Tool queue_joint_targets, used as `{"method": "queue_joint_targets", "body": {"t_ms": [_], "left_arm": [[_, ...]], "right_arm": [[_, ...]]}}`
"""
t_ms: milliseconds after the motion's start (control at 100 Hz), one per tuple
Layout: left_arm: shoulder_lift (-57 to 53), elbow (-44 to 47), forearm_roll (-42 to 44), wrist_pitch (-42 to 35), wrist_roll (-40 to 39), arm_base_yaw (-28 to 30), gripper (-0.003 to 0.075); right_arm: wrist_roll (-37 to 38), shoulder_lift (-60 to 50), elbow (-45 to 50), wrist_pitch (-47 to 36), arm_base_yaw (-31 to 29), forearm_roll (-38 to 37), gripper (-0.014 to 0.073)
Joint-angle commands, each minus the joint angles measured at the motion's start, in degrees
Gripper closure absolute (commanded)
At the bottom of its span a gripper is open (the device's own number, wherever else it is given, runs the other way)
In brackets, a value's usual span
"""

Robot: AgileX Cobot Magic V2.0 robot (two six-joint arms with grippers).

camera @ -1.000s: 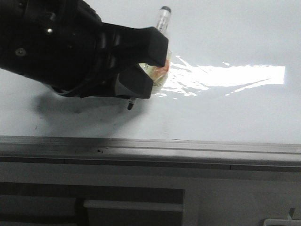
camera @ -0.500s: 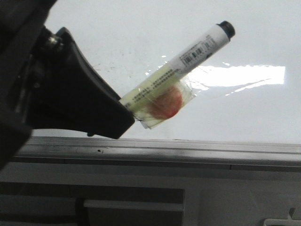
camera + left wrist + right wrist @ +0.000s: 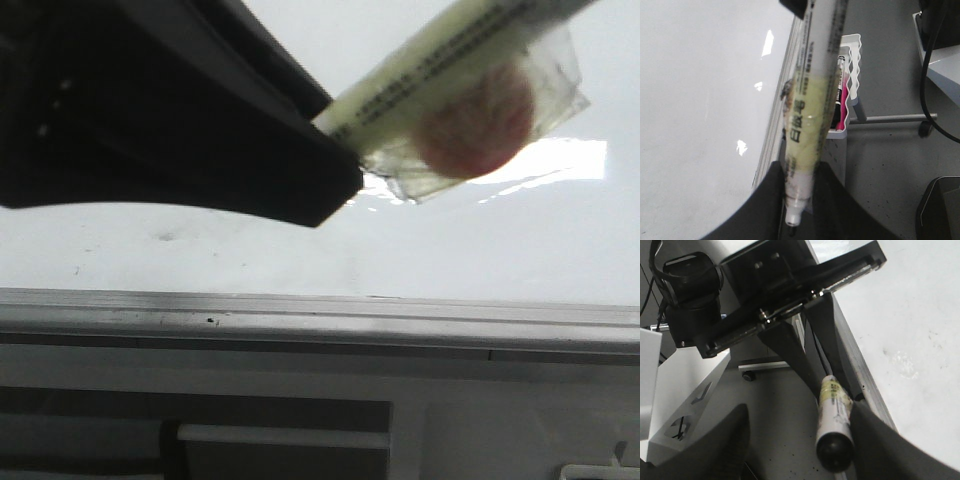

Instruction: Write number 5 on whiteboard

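My left gripper (image 3: 335,190) is shut on a white marker (image 3: 440,80) wrapped in clear tape with a red blob, and holds it tilted above the whiteboard (image 3: 450,240), close to the front camera. In the left wrist view the marker (image 3: 812,100) sits between the left gripper's (image 3: 802,170) black fingers, its tip bare. My right gripper (image 3: 800,407) is open; the marker's black end cap (image 3: 835,452) lies between its fingers, close to one of them. No number 5 shows on the board; only faint grey smudges (image 3: 165,237).
The board's grey metal frame edge (image 3: 320,310) runs along the near side. A white wire rack (image 3: 852,75) holding a pink marker stands on the grey floor beside the board. A black cable (image 3: 935,110) and a white box corner lie further off.
My left gripper has lifted the marker off the board and brought it up toward the front camera. The marker now fills the top of that view, and its tip is out of sight there.
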Motion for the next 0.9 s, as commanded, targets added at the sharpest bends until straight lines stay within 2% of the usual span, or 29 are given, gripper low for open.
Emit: {"method": "queue_joint_targets", "body": {"t_ms": [0,140,310,370,520,660,820,890], "left_arm": [[-1.2,-1.6,-0.6,-5.5,-0.4,-0.5,0.0741],[-1.2,-1.6,-0.6,-5.5,-0.4,-0.5,0.0741],[-1.2,-1.6,-0.6,-5.5,-0.4,-0.5,0.0741],[-1.2,-1.6,-0.6,-5.5,-0.4,-0.5,0.0741],[-1.2,-1.6,-0.6,-5.5,-0.4,-0.5,0.0741],[-1.2,-1.6,-0.8,-5.5,-0.4,-0.5,0.0741],[-1.2,-1.6,-1.0,-5.7,-0.7,-0.4,0.0731],[-1.2,-1.6,-1.3,-5.7,-1.0,-0.4,0.0656]], "right_arm": [[-0.8,1.9,-1.9,-6.3,1.2,2.0,0.0205],[-0.8,4.6,-1.9,-10.4,1.3,2.0,0.0205],[-0.8,7.6,-1.9,-7.6,1.3,2.6,0.0217],[-0.7,8.5,-1.9,-6.7,1.3,3.1,0.0256],[-0.7,9.5,-1.9,-7.4,1.3,5.3,0.0445],[-0.7,9.3,-1.9,-7.8,1.3,5.4,0.0665],[-0.7,9.3,-1.9,-7.6,1.3,5.4,0.0655],[-0.7,9.3,-1.9,-8.3,1.3,5.3,0.0655]]}}
